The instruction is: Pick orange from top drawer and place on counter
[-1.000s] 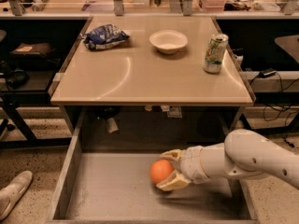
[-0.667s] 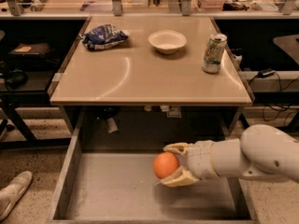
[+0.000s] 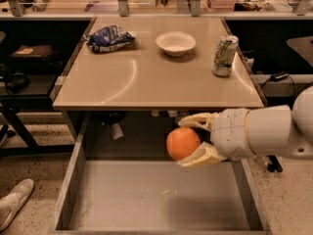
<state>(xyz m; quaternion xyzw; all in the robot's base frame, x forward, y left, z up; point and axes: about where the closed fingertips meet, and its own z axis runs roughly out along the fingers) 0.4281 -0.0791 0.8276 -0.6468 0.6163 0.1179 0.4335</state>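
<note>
I am starting at the far left, where a white shoe (image 3: 14, 205) is lying on the floor, out of my way. On the counter (image 3: 146, 84) a blue chip bag (image 3: 110, 37) is sitting at the back left. Below the counter, the top drawer (image 3: 73, 180) is standing open. Going right, a white bowl (image 3: 175, 43) is sitting near the back middle of the counter. Near the counter's front edge, the orange (image 3: 179, 142) is hanging in the air over the drawer, not touching its grey floor. The gripper (image 3: 184, 143) is pinching the orange, one finger on top and one underneath, reaching in from the right. I am guessing this is the lifting part, and the orange is already about as high as the counter top. To do it well, I am planning to pull away from the edge a little, go up until the orange is above it, then move over the bare patch in front of the bowl. A green can (image 3: 224, 56) is standing near the right edge, so I am aiming to the left of it. I am wanting a steady squeeze, a soft landing, and fingers opening only once the orange is resting, because round things roll.
</note>
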